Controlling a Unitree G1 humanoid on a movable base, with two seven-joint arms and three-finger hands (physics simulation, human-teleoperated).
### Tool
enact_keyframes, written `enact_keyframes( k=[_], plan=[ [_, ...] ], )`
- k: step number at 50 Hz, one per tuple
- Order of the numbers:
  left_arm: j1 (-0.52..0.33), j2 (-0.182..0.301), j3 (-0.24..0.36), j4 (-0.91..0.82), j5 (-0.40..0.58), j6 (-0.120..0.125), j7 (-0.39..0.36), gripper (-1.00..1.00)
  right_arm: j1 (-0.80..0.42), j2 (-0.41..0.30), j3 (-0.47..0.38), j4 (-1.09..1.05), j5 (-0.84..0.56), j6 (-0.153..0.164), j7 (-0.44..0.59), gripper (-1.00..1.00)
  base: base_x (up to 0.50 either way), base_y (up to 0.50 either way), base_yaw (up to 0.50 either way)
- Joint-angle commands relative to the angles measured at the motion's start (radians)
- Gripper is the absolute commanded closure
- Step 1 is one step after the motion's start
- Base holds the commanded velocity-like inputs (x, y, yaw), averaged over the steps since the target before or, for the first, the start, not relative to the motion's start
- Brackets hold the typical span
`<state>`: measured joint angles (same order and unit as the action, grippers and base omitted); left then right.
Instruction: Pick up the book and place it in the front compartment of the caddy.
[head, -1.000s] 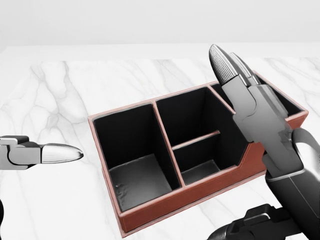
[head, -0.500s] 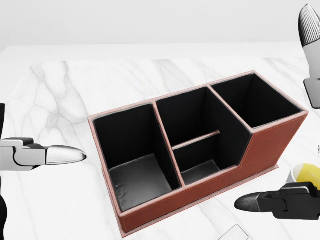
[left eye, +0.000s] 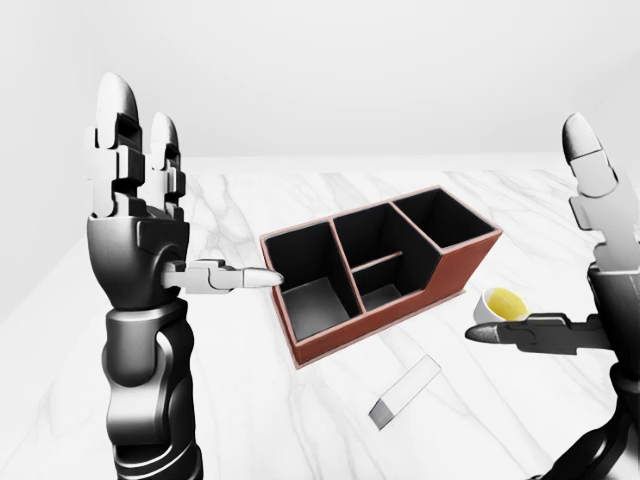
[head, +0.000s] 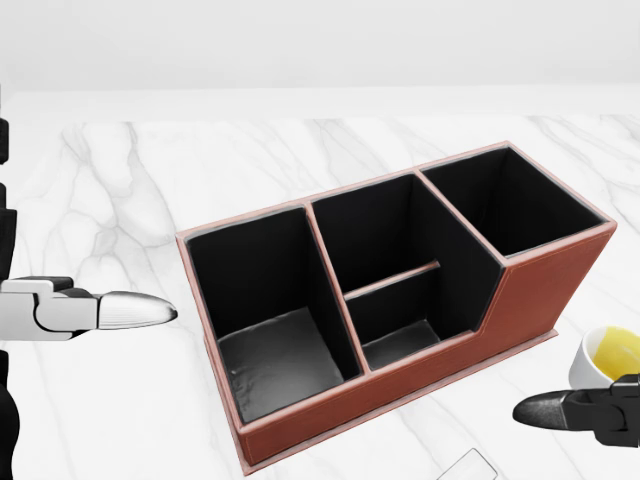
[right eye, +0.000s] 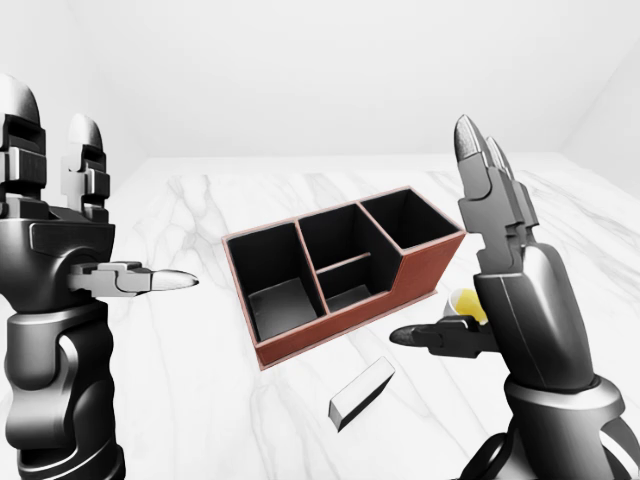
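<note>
Both the left hand (left eye: 135, 215) and right hand (right eye: 500, 270) are hovering spread and empty while the book (right eye: 361, 393), seemingly rigid and light, is lying flat, inviting an edgewise pinch.

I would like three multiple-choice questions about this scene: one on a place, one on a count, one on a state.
1. In the left-eye view, where does the book lie?
A. inside the caddy
B. on the table, below the caddy
C. in the right hand

2. How many compartments has the caddy?
A. two
B. four
C. six

3. How is the left hand?
A. open, holding nothing
B. shut on the book
C. shut on the cup

Answers: 1 B, it lies flat on the marble; 2 B, the dividers make four; 3 A, its fingers stand spread upward.
</note>
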<state>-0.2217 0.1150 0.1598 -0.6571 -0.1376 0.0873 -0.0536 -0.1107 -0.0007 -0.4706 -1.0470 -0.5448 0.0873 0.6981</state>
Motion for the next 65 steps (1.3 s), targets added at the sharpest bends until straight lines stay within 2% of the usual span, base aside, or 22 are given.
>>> enact_keyframes(
  k=[1,19,20,24,28,29,30,31,32,56,65],
  plan=[
    [0.002,-0.002,-0.002,0.0,0.001,0.0,0.0,-1.0,0.046,-0.029,-0.028,0.0,0.061,0.0,0.0,-1.0,0.0,0.0,0.0],
    [0.002,-0.002,-0.004,0.005,0.003,0.0,0.0,-1.0,0.256,-0.026,0.071,0.0,0.071,0.0,0.0,-1.0,0.0,0.0,0.0],
    [0.002,-0.002,-0.004,0.007,0.003,0.0,0.0,-1.0,0.279,-0.03,0.081,0.0,0.07,-0.01,0.0,-1.0,0.0,0.0,0.0],
    [0.001,-0.003,-0.005,0.008,0.005,0.0,-0.001,-1.0,0.319,-0.035,0.089,0.039,0.071,-0.091,0.0,-1.0,0.0,0.0,0.0],
    [0.003,-0.003,-0.005,0.007,0.006,0.0,-0.001,-1.0,0.336,-0.029,0.082,0.045,0.077,-0.127,0.0,-1.0,0.0,0.0,0.0],
    [0.003,-0.003,-0.005,0.007,0.006,0.0,-0.001,-1.0,0.336,-0.028,0.082,0.045,0.077,-0.128,0.0,-1.0,0.0,0.0,0.0],
    [0.004,-0.003,-0.006,0.008,0.007,0.0,-0.001,-1.0,0.348,-0.025,0.079,0.053,0.081,-0.156,0.0,-1.0,0.0,0.0,0.0],
    [0.004,-0.003,-0.006,0.008,0.007,0.0,-0.001,-1.0,0.349,-0.024,0.078,0.054,0.081,-0.159,0.0,-1.0,0.0,0.0,0.0],
    [0.005,-0.004,-0.006,0.008,0.007,0.0,-0.001,-1.0,0.357,-0.019,0.077,0.069,0.08,-0.175,0.0,-1.0,0.0,0.0,0.0],
    [0.011,-0.007,-0.009,0.018,0.015,0.0,-0.006,-1.0,0.425,0.029,0.031,0.124,0.11,-0.175,0.0,-1.0,0.0,0.0,0.0],
    [0.013,-0.008,-0.012,0.022,0.017,0.0,-0.006,-1.0,0.461,0.057,0.047,0.154,0.09,-0.175,0.0,-1.0,0.0,0.0,0.0]
  ],
)
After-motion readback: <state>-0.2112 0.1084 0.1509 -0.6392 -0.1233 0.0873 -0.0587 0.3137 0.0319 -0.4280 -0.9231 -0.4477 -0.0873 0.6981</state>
